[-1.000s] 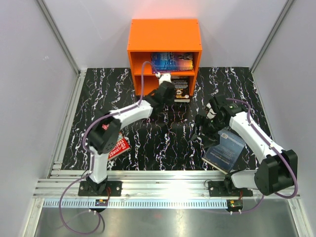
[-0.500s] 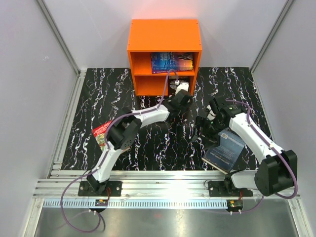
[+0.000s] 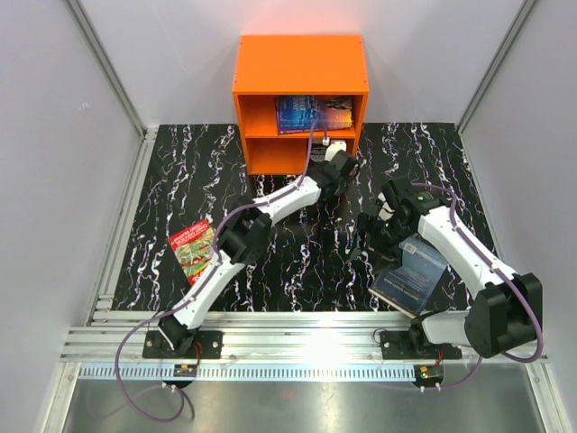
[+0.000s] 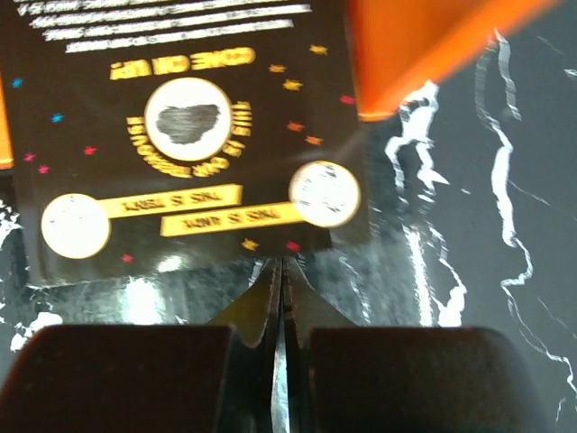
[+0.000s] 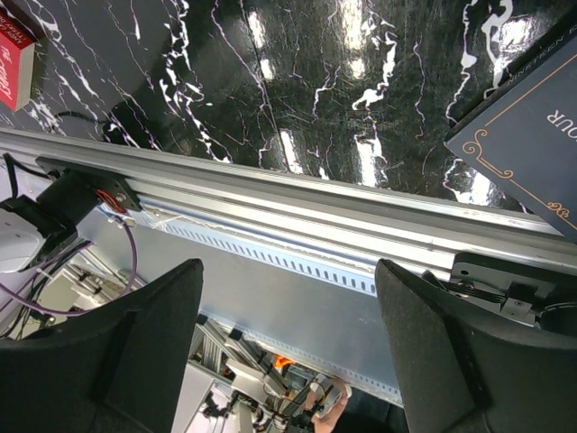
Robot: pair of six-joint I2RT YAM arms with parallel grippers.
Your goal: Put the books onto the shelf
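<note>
Left end effector (image 4: 279, 271) moved to shelf (image 3: 300, 63), closed at black book (image 4: 189, 135); right end effector (image 5: 287, 280) unmoved, gaping, empty.

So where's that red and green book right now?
The red and green book lies flat on the black table, on the left in the overhead view, just left of the left arm and well in front of the orange shelf.
</note>
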